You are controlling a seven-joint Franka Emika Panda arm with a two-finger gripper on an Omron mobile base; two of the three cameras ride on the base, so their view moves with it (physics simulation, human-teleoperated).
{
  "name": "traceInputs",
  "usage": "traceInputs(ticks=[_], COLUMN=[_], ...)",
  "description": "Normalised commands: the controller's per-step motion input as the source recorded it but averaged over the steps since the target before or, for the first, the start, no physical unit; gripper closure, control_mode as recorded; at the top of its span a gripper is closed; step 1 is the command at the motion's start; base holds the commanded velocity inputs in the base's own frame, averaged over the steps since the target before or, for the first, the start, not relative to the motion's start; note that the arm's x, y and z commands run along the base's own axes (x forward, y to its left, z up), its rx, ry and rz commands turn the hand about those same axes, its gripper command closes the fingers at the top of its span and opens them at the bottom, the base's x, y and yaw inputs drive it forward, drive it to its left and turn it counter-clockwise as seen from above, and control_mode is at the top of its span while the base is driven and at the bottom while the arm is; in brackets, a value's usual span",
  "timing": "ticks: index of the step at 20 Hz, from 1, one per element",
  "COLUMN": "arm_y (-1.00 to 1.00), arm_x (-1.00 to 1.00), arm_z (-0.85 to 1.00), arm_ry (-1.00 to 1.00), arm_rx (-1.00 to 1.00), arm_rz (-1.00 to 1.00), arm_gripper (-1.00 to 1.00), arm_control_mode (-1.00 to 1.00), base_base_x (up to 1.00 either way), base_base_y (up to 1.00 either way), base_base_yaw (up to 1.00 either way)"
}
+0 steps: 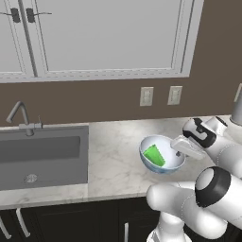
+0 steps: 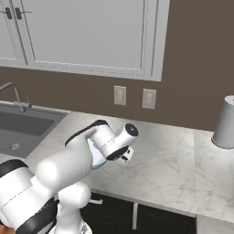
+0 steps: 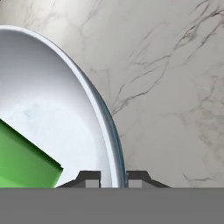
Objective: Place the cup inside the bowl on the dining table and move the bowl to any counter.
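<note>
A: Where is the bowl [image 1: 162,156]?

B: Right of centre in the left base frame, over the marble desk [image 1: 113,156], right of the sink [image 1: 42,156]; the green cup [image 1: 154,155] lies tilted inside it.

A: And the end effector [image 3: 113,178]?

B: At the bottom of the hand frame, clenched on the bowl's rim; one finger inside the wall, one outside; the cup shows at lower left there.

L base cam: behind arm, looks fwd/down over counter [image 1: 113,156], sink [image 1: 42,156] at left. R base cam: same counter [image 2: 173,155] from other side, sink [image 2: 23,125] far left. Hand cam: v. close, looks down on bowl [image 3: 65,109] rim w/ marble beside
</note>
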Motion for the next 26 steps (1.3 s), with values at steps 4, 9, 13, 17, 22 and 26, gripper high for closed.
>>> traceInputs(ticks=[4, 9, 13, 17, 22, 26], arm_y=[0.00, 0.00, 0.00, 0.00, 0.00, 0.00], arm_x=[0.00, 0.00, 0.00, 0.00, 0.00, 0.00], arm_z=[0.00, 0.00, 0.00, 0.00, 0.00, 0.09], arm_ry=[0.00, 0.00, 0.00, 0.00, 0.01, 0.00], arm_rx=[0.00, 0.00, 0.00, 0.00, 0.00, 0.00], arm_rz=[0.00, 0.00, 0.00, 0.00, 0.00, 0.00], arm_gripper=[1.00, 1.00, -1.00, -1.00, -1.00, -1.00], arm_control_mode=[-1.00, -1.00, -1.00, -1.00, -1.00, -1.00], base_base_x=[0.00, 0.00, 0.00, 0.00, 0.00, 0.00], base_base_y=[0.00, 0.00, 0.00, 0.00, 0.00, 0.00], base_base_yaw=[0.00, 0.00, 0.00, 0.00, 0.00, 0.00])
